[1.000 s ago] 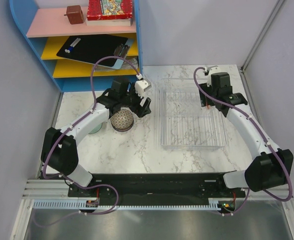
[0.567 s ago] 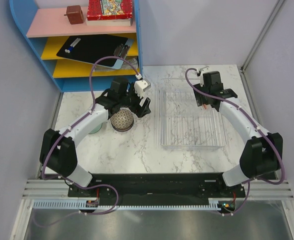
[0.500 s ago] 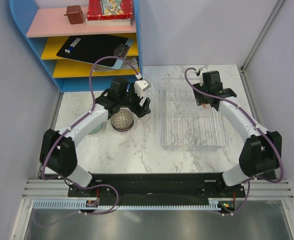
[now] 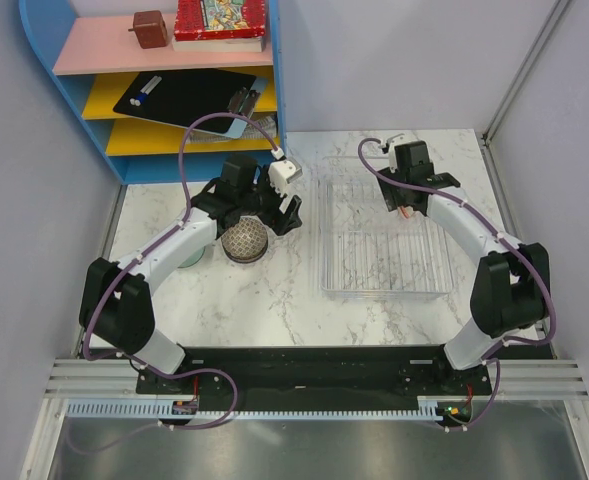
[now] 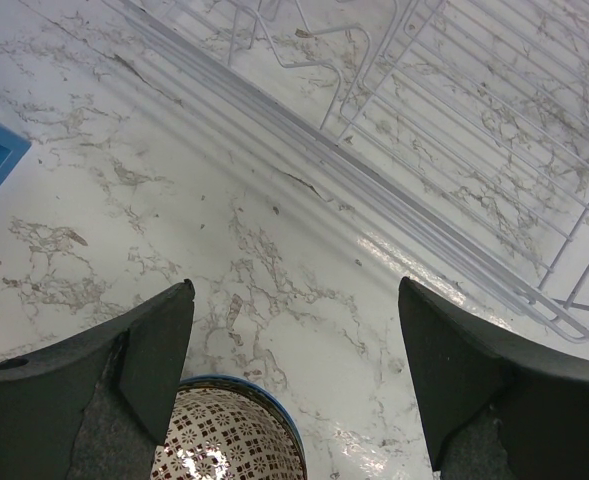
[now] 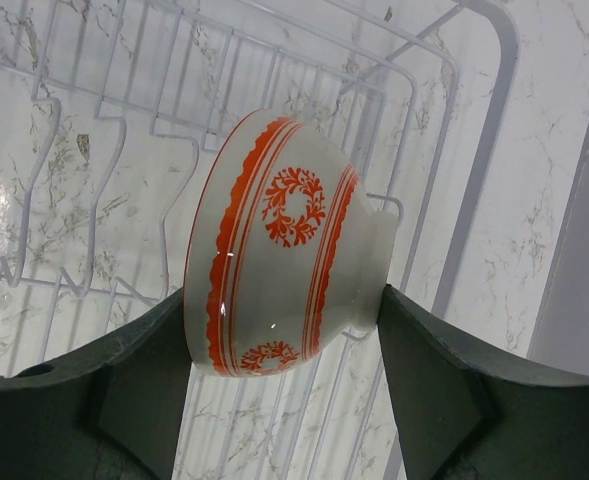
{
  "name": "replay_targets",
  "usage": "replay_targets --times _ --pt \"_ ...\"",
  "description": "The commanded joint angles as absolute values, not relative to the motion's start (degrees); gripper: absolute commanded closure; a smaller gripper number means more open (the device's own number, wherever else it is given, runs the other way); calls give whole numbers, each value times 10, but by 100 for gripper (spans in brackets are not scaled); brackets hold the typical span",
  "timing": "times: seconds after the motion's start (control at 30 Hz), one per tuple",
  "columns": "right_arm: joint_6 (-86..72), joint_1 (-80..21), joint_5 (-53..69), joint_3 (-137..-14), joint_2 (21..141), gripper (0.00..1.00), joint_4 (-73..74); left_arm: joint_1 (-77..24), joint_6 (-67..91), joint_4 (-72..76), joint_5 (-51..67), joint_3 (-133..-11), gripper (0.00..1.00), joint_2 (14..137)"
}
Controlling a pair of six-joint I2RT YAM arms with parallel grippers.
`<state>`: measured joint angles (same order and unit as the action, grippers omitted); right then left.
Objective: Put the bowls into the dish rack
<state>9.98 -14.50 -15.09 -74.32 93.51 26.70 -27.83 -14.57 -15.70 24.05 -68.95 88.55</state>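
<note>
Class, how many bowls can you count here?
3: a speckled bowl by the left tool, a pale green bowl beside it, a white-and-red bowl in the right tool above the dish rack. Others may be hidden.

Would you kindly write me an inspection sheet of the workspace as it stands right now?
Surface: white marbled table, no spills seen.
Job's things: clear dish rack holds no bowls; white bowl with red marks is held on its side above it; mesh-patterned bowl and pale green bowl stand left of the rack.
Clutter: nothing seen.
Grippers: left gripper open above the mesh-patterned bowl; right gripper shut on the white bowl.
Cables: purple cables loop along both arms, not snagged.
Surroundings: blue shelf unit at the far left with a clipboard; grey walls.
</note>
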Motion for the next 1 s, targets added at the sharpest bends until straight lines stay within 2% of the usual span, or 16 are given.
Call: replay_targets --times 0.0,0.13,0.2,0.23,0.3,0.4,0.6,0.73,0.97 --pt "105 -149 -145 -780 940 100 221 -279 -143 -135 242 -687 11 866" --pt "102 -153 -139 -773 945 100 229 -279 -145 -134 241 -687 11 863" --pt "103 -154 -137 -768 947 92 231 -279 -148 -135 241 -686 11 864" --pt "105 -154 -136 -763 947 84 231 -279 -149 -134 241 -686 11 864" --pt "105 -155 -137 -758 951 81 232 -280 -150 -136 240 -686 11 862" --pt "105 -155 -135 -749 954 85 233 -279 -153 -137 238 -686 11 858" --pt "98 -155 -129 -742 960 86 237 -279 -158 -140 234 -683 11 851" --pt "89 -155 -124 -735 968 92 238 -279 -160 -142 233 -683 11 845" --pt "83 -156 -124 -730 972 90 250 -279 -164 -147 229 -679 11 838"
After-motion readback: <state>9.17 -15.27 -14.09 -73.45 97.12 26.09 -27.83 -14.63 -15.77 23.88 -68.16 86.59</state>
